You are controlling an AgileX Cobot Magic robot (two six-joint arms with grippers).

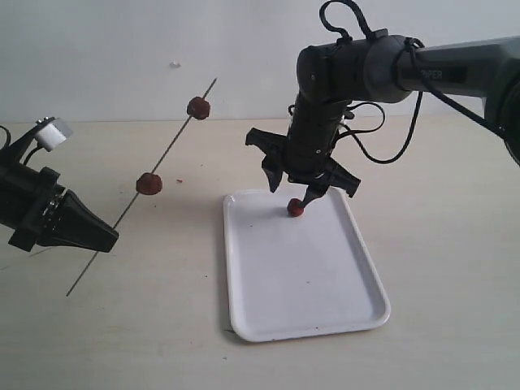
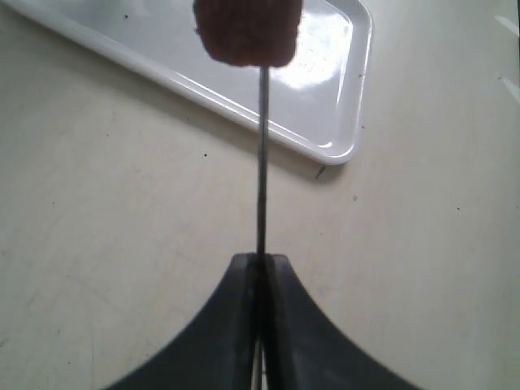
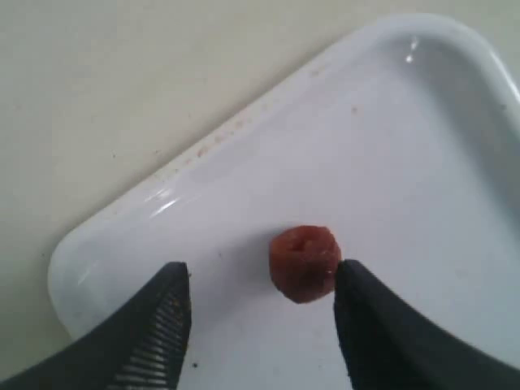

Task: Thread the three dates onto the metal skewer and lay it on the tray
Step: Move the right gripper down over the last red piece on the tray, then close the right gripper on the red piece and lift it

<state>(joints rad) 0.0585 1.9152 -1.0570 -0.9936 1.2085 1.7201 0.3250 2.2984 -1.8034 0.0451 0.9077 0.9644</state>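
Observation:
My left gripper (image 1: 104,236) is shut on the metal skewer (image 1: 166,150), which slants up and away above the table. Two dates are threaded on it, one (image 1: 149,184) low and one (image 1: 198,107) near the tip. In the left wrist view the skewer (image 2: 262,162) runs out from the closed jaws to the nearer date (image 2: 248,31). The third date (image 1: 296,208) lies on the white tray (image 1: 309,276) near its far edge. My right gripper (image 1: 292,193) hangs open over it. In the right wrist view this date (image 3: 304,263) rests against one fingertip (image 3: 357,292), apart from the other.
The tray's rim (image 3: 122,219) and a rounded corner lie close to the right gripper. A few small dark specks (image 1: 177,179) dot the pale table beside the skewer.

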